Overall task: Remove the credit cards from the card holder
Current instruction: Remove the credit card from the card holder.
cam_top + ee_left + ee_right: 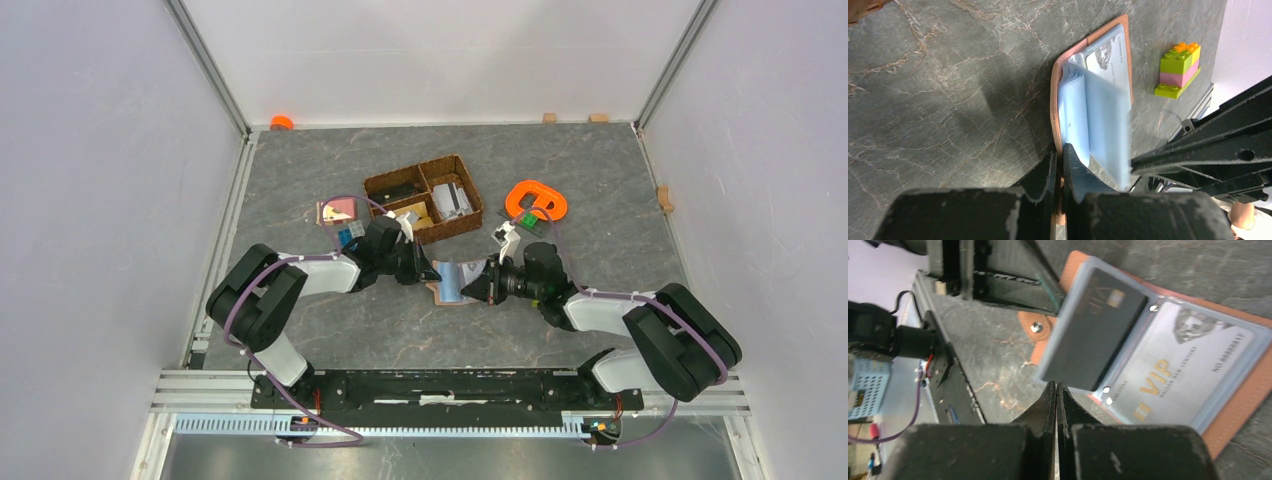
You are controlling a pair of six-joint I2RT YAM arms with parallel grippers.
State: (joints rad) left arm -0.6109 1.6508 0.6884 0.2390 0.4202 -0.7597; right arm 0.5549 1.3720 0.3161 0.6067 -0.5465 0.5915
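Okay, the card holder [452, 283] is lying open near the middle of the table [620, 190], a bit toward the near edge and just in front of the woven basket [410, 170], and I've got an arm on each side of it. The left gripper [1060, 156] has its fingers narrowed right down on the leather edge, pinning it. The right gripper [1056, 389] is fully closed and looks pinched on the free edge of the lifted sleeve [1047, 365] with the dark card [1098, 322] inside; I can't tell whether it has the card itself or only plastic. That's my worry: if it's only plastic, a pull drags the whole sleeve and the card never leaves it, or the pinch slips off that thin edge and the sleeve flops down over the VIP card [1173, 365]. Pull too hard and the holder could tear out of the left fingers, which bite only the rim. The two grippers are also close together, so a careless sweep could knock them
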